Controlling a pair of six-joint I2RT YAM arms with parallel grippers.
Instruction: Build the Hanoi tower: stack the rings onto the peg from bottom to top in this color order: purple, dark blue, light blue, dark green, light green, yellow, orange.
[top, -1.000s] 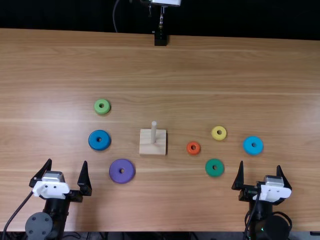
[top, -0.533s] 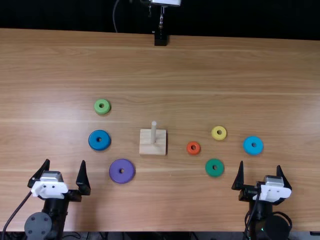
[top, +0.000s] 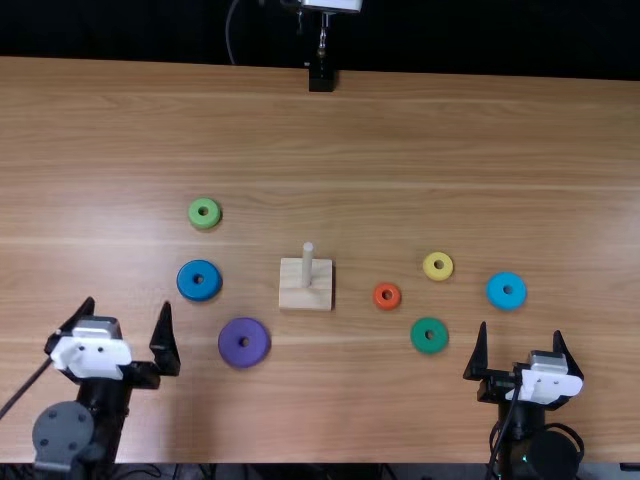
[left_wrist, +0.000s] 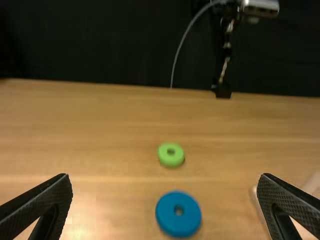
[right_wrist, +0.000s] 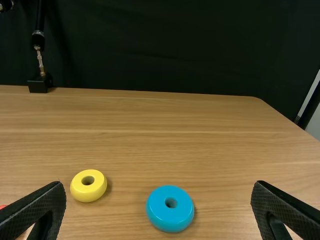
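The left gripper (top: 128, 310) is open near the table's front left, left of the purple ring (top: 256, 343); in the left wrist view the left gripper (left_wrist: 167, 207) has nothing between its fingers. Bare, the upright peg (top: 308, 266) stands on its wooden base (top: 305, 296) mid-table. Left of it lie the dark blue ring (top: 212, 281) and light green ring (top: 192, 214). To its right are the orange ring (top: 396, 296), yellow ring (top: 429, 268), dark green ring (top: 430, 345) and light blue ring (top: 507, 301). The right gripper (top: 520, 333), also open (right_wrist: 158, 210), is nearer the front edge.
At the table's far edge (top: 400, 80) a black clamp (top: 321, 78) holds a metal stand. A dark curtain (right_wrist: 175, 45) hangs behind the table. Cables run beside both arm bases.
The left gripper has shifted slightly left and away from the front edge, still open. The right arm and all the rings have stayed in place.
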